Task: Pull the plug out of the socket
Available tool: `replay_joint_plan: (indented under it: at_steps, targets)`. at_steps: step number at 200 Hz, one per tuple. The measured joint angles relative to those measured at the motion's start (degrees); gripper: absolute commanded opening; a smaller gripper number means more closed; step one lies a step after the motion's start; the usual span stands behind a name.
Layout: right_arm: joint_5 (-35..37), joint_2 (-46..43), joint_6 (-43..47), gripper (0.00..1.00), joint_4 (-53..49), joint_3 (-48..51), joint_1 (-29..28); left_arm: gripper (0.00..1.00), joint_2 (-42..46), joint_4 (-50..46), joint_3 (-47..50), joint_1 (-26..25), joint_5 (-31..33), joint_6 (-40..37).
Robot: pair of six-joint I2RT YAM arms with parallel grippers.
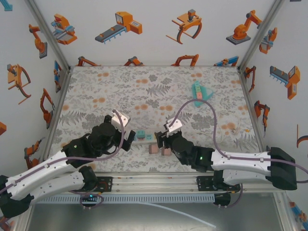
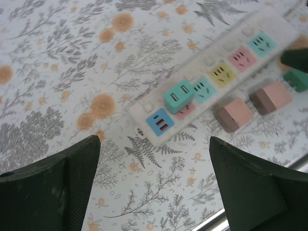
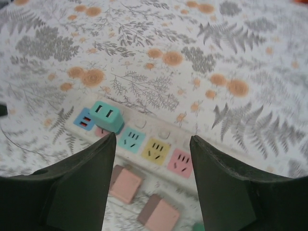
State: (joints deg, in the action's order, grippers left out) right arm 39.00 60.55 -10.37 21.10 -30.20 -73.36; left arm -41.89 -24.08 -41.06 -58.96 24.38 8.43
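Observation:
A white power strip, the socket (image 2: 226, 62), lies on the floral table with coloured outlets. A teal plug (image 2: 179, 95) sits in its pink outlet next to the blue USB panel (image 2: 160, 122); the same plug (image 3: 107, 116) (image 1: 140, 134) stands just left of my right fingers. My left gripper (image 2: 153, 142) hangs open above the table just short of the strip's USB end, holding nothing. My right gripper (image 3: 152, 138) is open over the strip's (image 3: 159, 144) teal and yellow outlets, nothing between its fingers.
Two pink blocks (image 2: 234, 114) (image 2: 272, 97) lie on the table beside the strip, on the near side. A teal and pink object (image 1: 198, 91) rests at the back right. The table's metal front edge (image 2: 288, 168) runs close in front of the blocks.

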Motion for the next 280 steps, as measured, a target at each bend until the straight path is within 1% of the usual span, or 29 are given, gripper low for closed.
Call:
replay_joint_plan:
  at_steps: [9,24,46,65,80,114,142,161,208,245,280]
  targets:
    - [-3.8,0.8,5.9,0.61,1.6,-0.1,1.5,0.86,-0.1,-0.1,0.0,1.5,0.5,1.9]
    - [-11.4,2.2,13.7,0.61,1.9,-0.7,4.7,0.87,-0.3,-0.6,0.1,5.7,-0.1,5.9]
    - [-24.0,4.0,22.3,0.61,-1.0,-3.5,9.6,0.87,-0.5,-1.4,0.4,11.4,-2.5,11.0]
    - [-33.6,6.2,28.1,0.62,-5.2,-8.2,12.2,0.87,-1.2,-2.1,0.4,15.7,-5.7,15.1]
    - [-39.7,8.3,32.0,0.62,-9.0,-12.5,13.4,0.87,-2.5,-2.6,0.5,18.8,-8.6,17.8]
    - [-49.7,14.3,37.8,0.62,-16.3,-20.2,14.9,0.87,-7.3,-2.5,1.6,24.1,-15.1,22.1]
    - [-55.6,19.6,39.9,0.62,-20.8,-24.0,16.7,0.87,-11.3,-1.5,3.0,26.1,-18.6,23.6]
    - [-58.4,23.3,40.5,0.61,-22.5,-25.8,18.3,0.87,-13.6,0.0,3.7,26.8,-20.2,24.2]
    - [-60.7,32.1,42.0,0.58,-24.8,-29.5,20.8,0.84,-18.4,4.4,4.9,28.3,-21.4,24.7]
    - [-63.0,36.7,42.2,0.53,-25.0,-31.7,21.0,0.8,-20.6,6.5,6.5,29.0,-21.5,24.7]
    - [-65.2,39.6,41.9,0.47,-23.6,-32.2,21.0,0.79,-23.8,7.9,7.1,29.4,-23.1,24.7]
